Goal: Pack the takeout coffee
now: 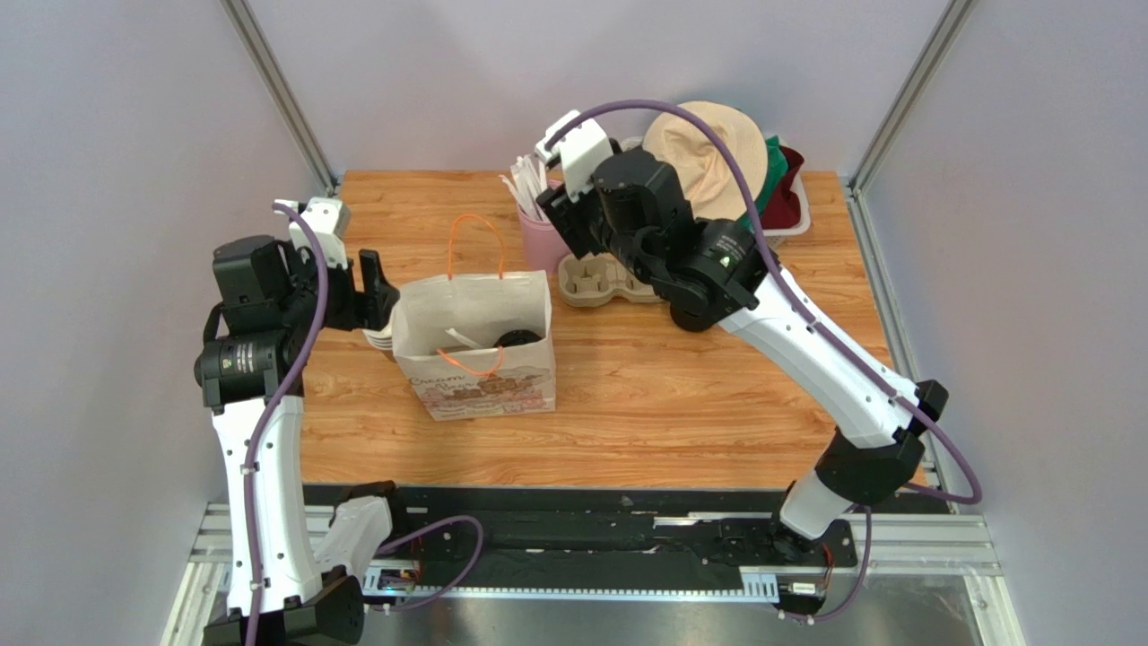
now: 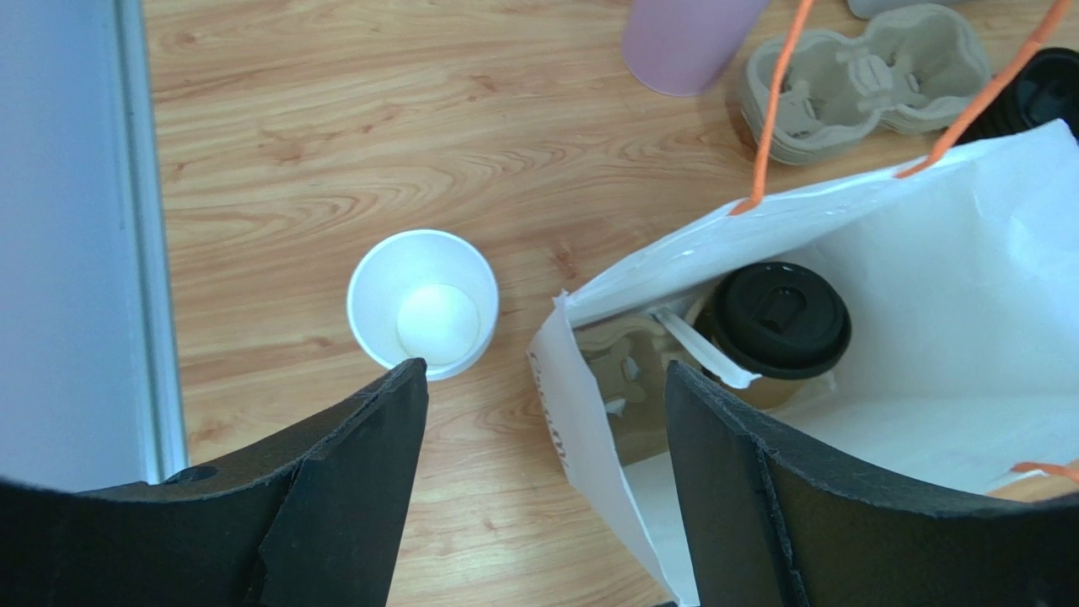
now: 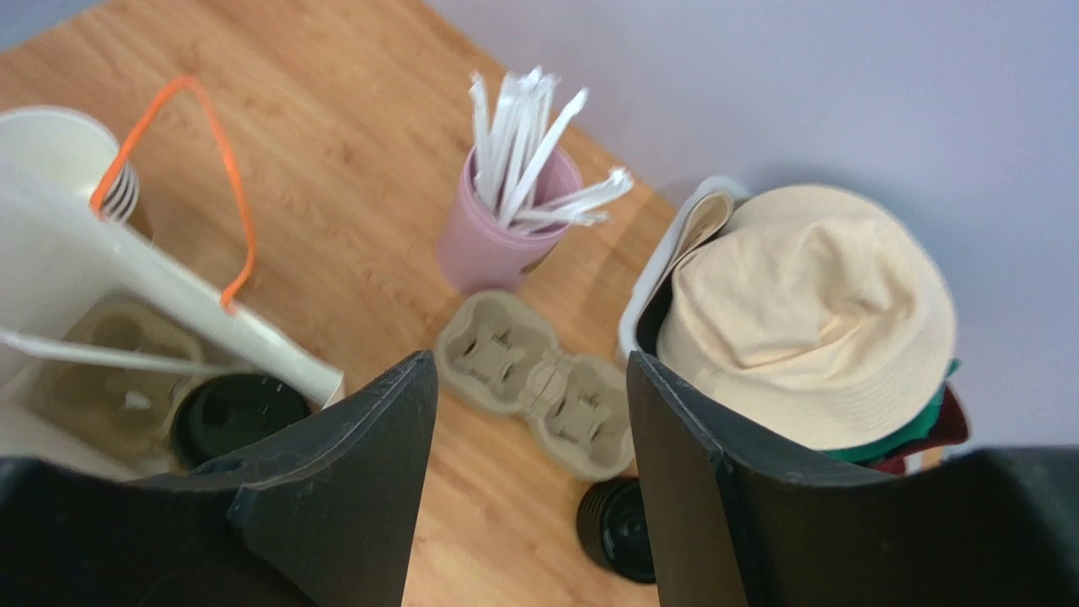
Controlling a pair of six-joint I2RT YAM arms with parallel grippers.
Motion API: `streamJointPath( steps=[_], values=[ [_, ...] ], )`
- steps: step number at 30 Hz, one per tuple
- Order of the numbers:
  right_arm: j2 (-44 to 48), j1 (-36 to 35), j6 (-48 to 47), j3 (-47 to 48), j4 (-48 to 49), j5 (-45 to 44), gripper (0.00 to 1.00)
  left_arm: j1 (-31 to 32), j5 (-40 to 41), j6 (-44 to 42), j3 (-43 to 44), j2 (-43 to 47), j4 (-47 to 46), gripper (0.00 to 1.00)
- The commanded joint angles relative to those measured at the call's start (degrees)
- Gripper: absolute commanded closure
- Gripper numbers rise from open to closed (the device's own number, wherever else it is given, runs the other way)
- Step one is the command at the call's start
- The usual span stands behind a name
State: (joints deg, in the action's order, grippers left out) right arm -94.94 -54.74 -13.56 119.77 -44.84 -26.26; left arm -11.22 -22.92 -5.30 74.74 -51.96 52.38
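1. Well, start at the left: your left gripper (image 2: 545, 380) hangs above the table (image 1: 674, 404), just beside the bag's left edge. Its fingers are spread wide with nothing between them. A stack of open paper cups (image 2: 424, 304) stands right below it.
2. The bag (image 1: 479, 364) stands upright mid-table with its mouth open and its back orange handle up. The coffee (image 2: 775, 319), black lid on, is already inside, seated in a cardboard tray (image 2: 630, 361) at the bottom. A wrapped straw (image 2: 697, 348) lies against it.
3. Further right, your right gripper (image 3: 532, 367) hovers over the spare cup tray (image 3: 538, 386), near the pink cup (image 3: 494, 240). Its fingers are also wide and empty.
4. Packing looks essentially done. Your next move probably calls for bringing both grippers in to the bag's sides without snagging a handle or nudging the bag's thin wall.
5. The left wrist view shows the coffee sitting level in its tray, while overhead it is only a dark spot.
6. The right wrist view shows black lids (image 3: 621, 531) beside the hat (image 3: 798, 304). Overhead you will find them only in part, because the arm covers some of that spot.
7. Only the overhead view shows both arms flanking the bag.
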Motion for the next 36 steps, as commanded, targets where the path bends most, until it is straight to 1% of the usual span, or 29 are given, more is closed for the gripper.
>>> streamJointPath(
  steps=[1,4,6,8,9,10,13,19,23,24,29,32,36],
  values=[
    [1.16,-0.81,5.56,-9.98,0.98,6.04,0.39,-0.38,-5.9,-0.77,2.07,-0.68,0.88,0.22],
    [1.42,0.15,8.46,-12.88,2.21,8.15,0.39,-0.38,-7.57,-1.11,1.99,-0.86,1.23,0.21],
    [0.72,1.12,11.34,-12.72,1.78,11.3,0.39,-0.2,-8.28,-1.29,1.81,-0.86,1.5,0.21],
    [0.02,2.62,13.2,-11.31,0.9,13.59,0.39,0.15,-8.9,-1.55,1.81,-0.95,1.76,0.21],
    [-0.68,3.4,13.12,-10.87,0.02,16.13,0.39,0.32,-8.9,-2.08,1.9,-1.21,2.02,0.21],
    [-0.86,3.59,15.73,-10.43,-0.42,17.11,0.4,1.02,-8.64,-2.26,1.99,-1.21,2.46,0.21],
    [-1.3,3.85,17.33,-10.43,-1.48,20.45,0.41,3.3,-6.36,-3.31,2.08,-1.74,3.16,0.21],
    [-0.69,3.94,18.83,-12.71,-1.83,23.71,0.44,7.35,-1.26,-4.54,1.55,-3.14,3.96,0.22],
    [-0.16,3.85,19.62,-13.24,-1.83,25.38,0.46,7.53,-0.37,-4.72,1.55,-3.93,3.96,0.23],
    [-0.16,3.94,19.63,-13.68,-2.0,27.47,0.47,7.71,-0.2,-4.72,1.64,-4.28,3.96,0.23],
    [0.1,3.77,18.58,-15.35,-1.48,26.35,0.49,8.32,0.15,-4.98,1.99,-4.64,4.05,0.24],
    [0.45,3.94,17.26,-15.0,-1.83,23.89,0.49,8.76,-0.72,-5.51,2.51,-4.9,4.05,0.24],
    [2.12,3.94,14.63,-14.82,-2.88,23.89,0.45,10.78,0.41,-6.21,2.96,-6.74,4.57,0.24]
  ],
)
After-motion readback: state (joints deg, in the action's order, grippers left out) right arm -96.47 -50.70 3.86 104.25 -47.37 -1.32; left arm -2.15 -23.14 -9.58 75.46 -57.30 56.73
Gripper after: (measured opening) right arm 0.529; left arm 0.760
